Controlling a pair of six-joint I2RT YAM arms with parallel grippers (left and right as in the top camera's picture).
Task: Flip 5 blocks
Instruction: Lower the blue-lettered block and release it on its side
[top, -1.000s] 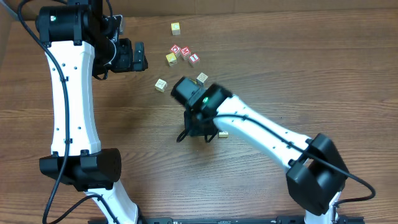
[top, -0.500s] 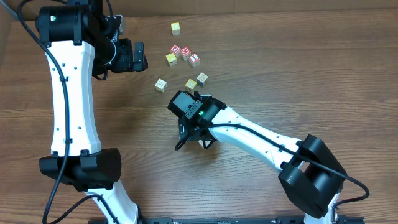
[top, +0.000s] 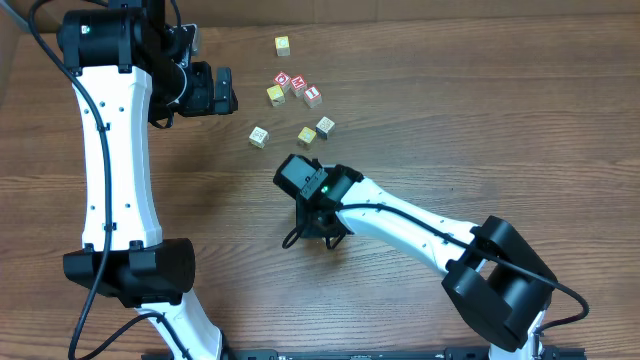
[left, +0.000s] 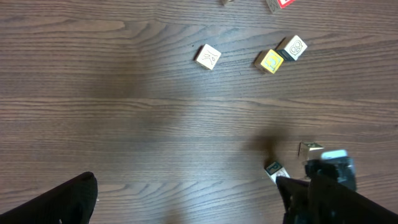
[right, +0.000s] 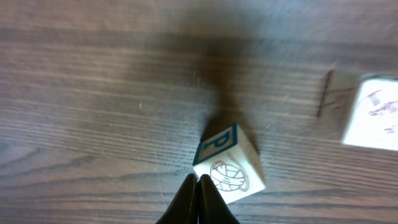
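Wood-grain bench (top: 500, 120): right gripper (right: 199, 185) fully closed and empty, tips just beside a blue-lettered cream block (right: 227, 163); left gripper (top: 226, 90) wide open, holding nothing.

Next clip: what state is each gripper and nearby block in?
left gripper: open, empty.
right gripper: shut, empty, tips beside the blue-lettered block.
blue-lettered block: loose, not gripped, letter face showing.
pale block: resting apart from the right gripper, untouched.

Right fingers (right: 185, 202) snapped shut, lowered beside blue-lettered cream block (top: 306, 135).
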